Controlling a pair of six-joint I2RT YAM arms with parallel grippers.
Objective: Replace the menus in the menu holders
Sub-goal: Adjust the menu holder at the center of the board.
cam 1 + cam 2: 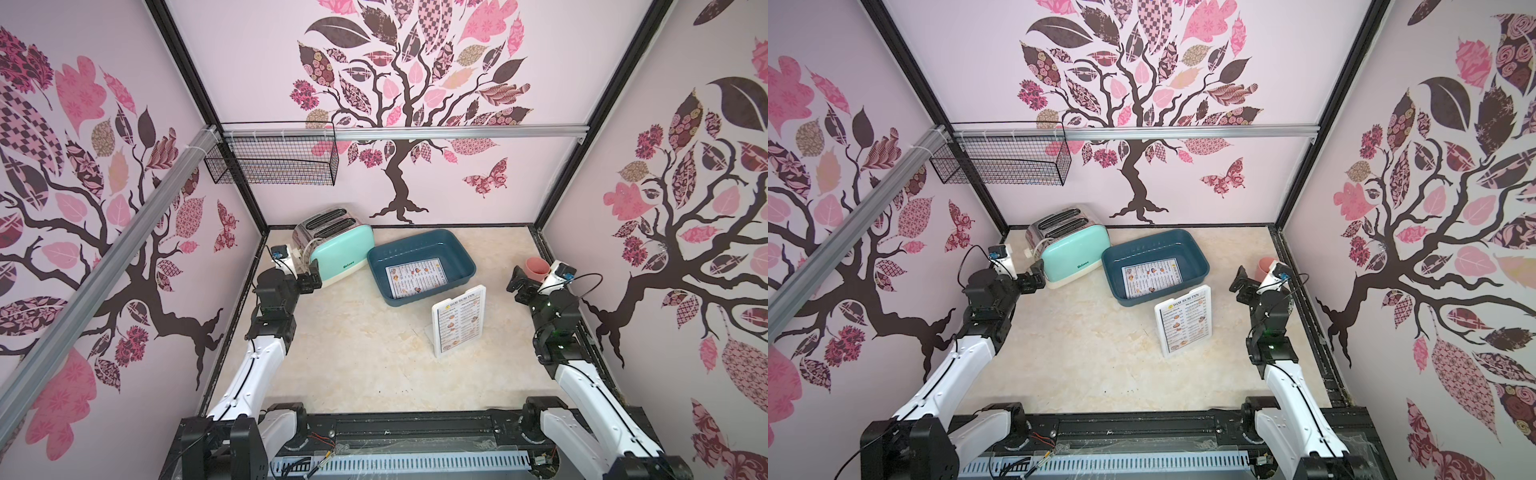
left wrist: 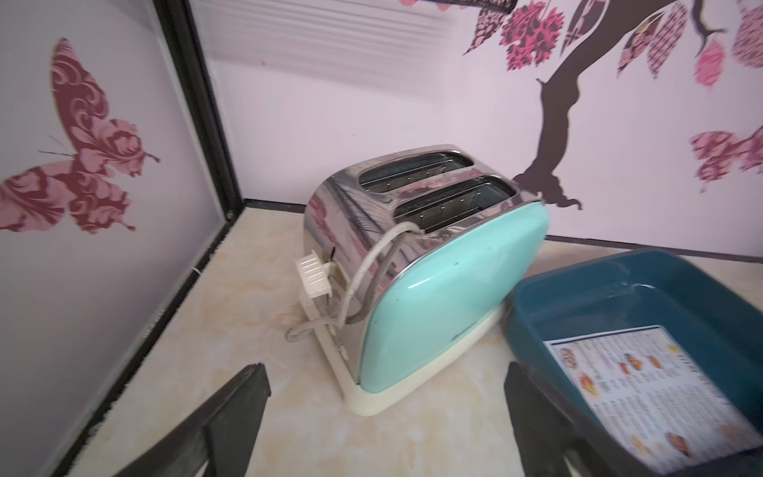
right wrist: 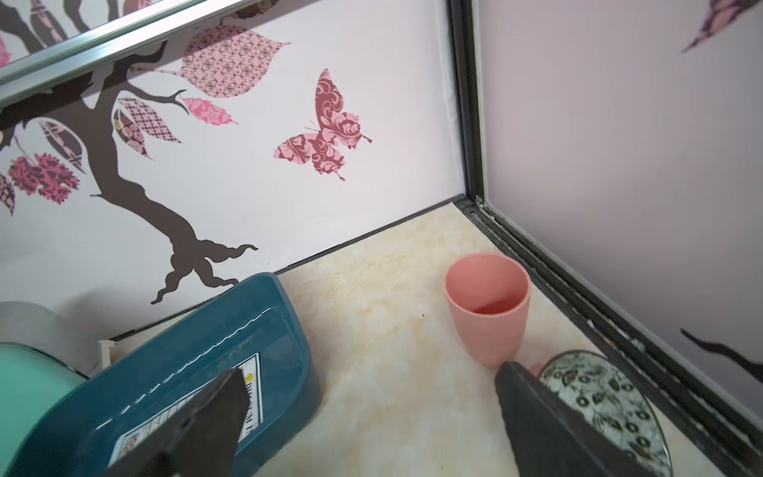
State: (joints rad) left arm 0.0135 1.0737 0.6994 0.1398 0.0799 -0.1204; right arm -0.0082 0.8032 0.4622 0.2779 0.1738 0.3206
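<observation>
White plastic menu holder point(image 1: 482, 307) stands upright right of centre on the marble-look table point(image 1: 353, 374) with one menu point(image 1: 459, 322) slotted in it, and the other menu point(image 1: 415, 277) lies flat in the dark blue tub point(image 1: 432, 245) just behind it. Mint toaster point(image 1: 340, 253) sits just left of the tub, and a pink cup point(image 1: 538, 269) is over on the right. Left gripper point(image 1: 312, 283) hovers by the toaster's near end and right gripper point(image 1: 517, 284) by the cup, both with jaws spread wide and holding nothing.

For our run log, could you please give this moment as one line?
left gripper open; right gripper open; menu holder upright, filled; spare menu in tub
</observation>
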